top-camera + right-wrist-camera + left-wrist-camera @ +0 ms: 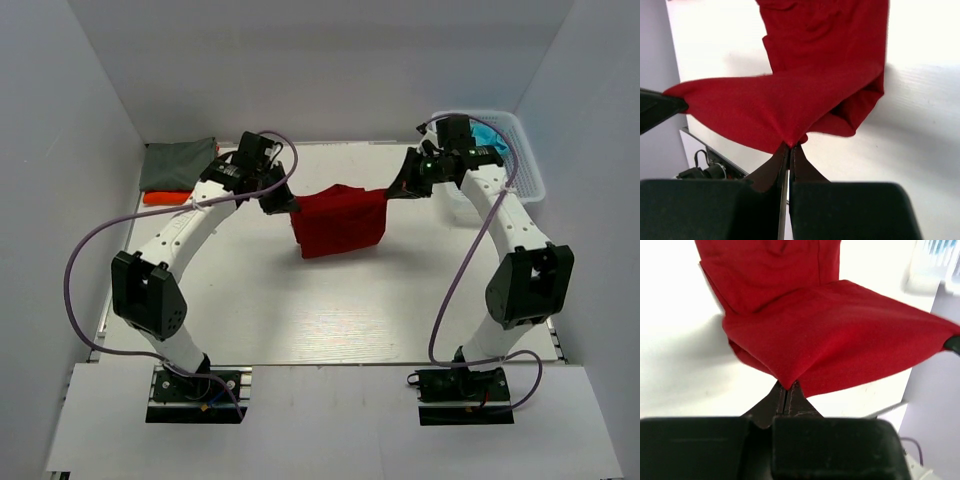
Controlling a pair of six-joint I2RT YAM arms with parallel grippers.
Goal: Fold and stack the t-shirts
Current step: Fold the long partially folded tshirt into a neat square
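The dark red t-shirt hangs stretched between my two grippers over the middle back of the table, its lower part draping down. My left gripper is shut on its left corner, seen pinched in the left wrist view under the red t-shirt. My right gripper is shut on its right corner, seen in the right wrist view under the red t-shirt. A folded grey-green t-shirt lies on an orange t-shirt at the back left. A turquoise t-shirt lies in the basket.
The white lattice basket stands at the back right beside my right arm. White walls close in the back and both sides. The white table stretches in front of the hanging shirt.
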